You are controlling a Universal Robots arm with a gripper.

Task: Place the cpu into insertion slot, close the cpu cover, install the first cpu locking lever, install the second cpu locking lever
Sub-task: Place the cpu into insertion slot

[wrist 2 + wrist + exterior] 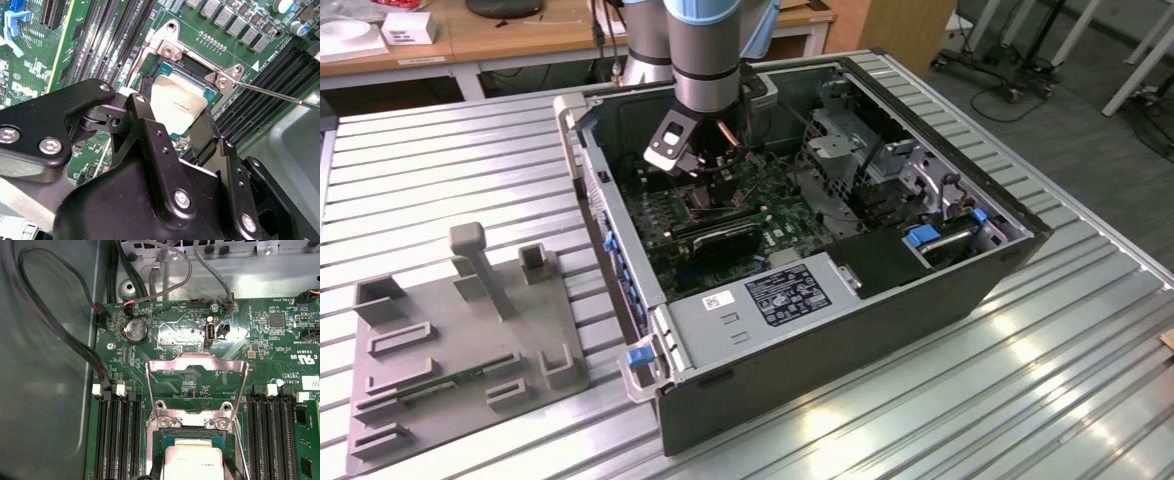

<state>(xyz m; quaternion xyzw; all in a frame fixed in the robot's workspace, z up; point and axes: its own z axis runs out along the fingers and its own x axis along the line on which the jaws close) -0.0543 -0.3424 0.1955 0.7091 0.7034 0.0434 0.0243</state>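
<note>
The cpu [180, 100], a small square chip with a grey metal face, lies in the insertion slot [172, 52] on the green motherboard. My gripper [175, 117] stands over it, with one black finger [145, 125] against each side of the chip, so it is shut on the cpu. The first wrist view has the cpu [192, 460] low in the socket. There the cpu cover [197, 358], a silver frame with a square window, stands swung open behind the slot. A thin locking lever [275, 93] sticks out sideways from the socket. In the exterior view my gripper [698, 165] reaches down inside the open computer case.
The open computer case [854, 300] lies on a ribbed metal table. Long black memory slots [117, 440] flank the socket on both sides. Black cables [60, 330] run along the case wall. A grey fixture plate [454, 340] lies at the exterior view's left.
</note>
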